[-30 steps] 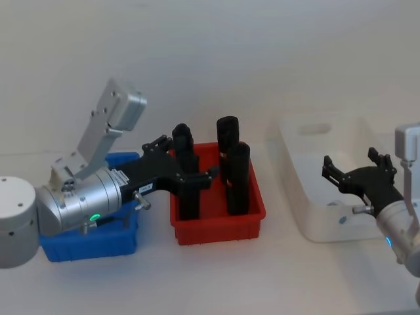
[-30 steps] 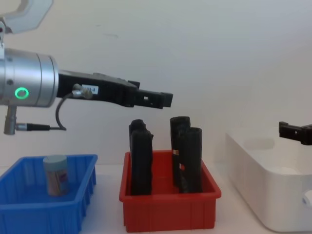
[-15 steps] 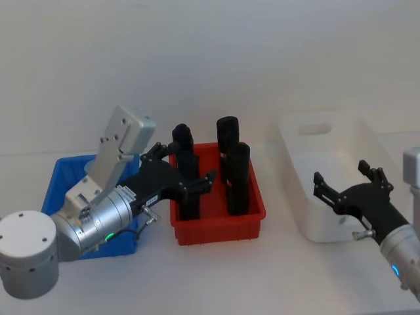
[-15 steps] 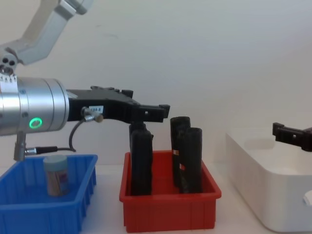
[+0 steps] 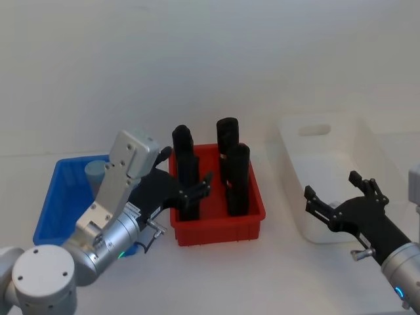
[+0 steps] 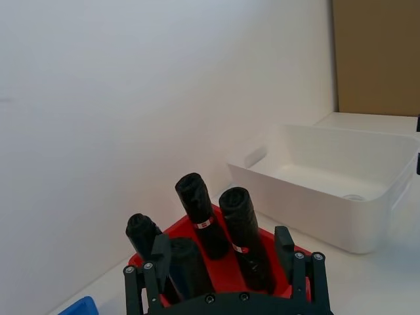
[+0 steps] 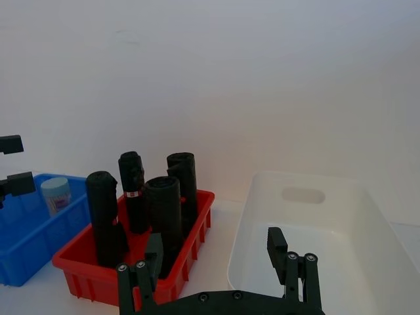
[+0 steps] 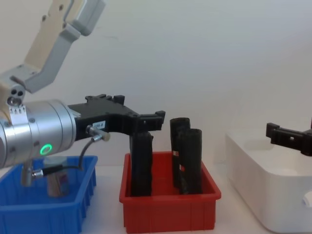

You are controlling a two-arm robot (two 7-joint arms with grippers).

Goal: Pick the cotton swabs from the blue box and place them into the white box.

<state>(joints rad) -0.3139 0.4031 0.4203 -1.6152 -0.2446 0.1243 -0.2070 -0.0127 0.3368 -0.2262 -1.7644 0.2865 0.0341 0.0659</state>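
As the empty left claw (image 5: 190,190), fingers wide, retreats toward seven o'clock, the cotton swabs (image 5: 96,173) remain in the blue box (image 5: 49,210).

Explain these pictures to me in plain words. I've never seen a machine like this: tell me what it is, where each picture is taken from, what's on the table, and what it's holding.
This is a robot with two arms, each ending in a black gripper. One picture looks down from its head, one looks across from its chest, and two are taken from its wrists.

On the table stand three containers: a blue box on the robot's left, a red bin in the middle, and a white box on its right. The red bin holds four tall black rolls standing upright. A jar of cotton swabs with a pale blue lid sits in the blue box.

The left gripper hangs by the red bin's left side, fingers open. The right gripper hangs at the white box's near edge, fingers also open. Neither holds anything.
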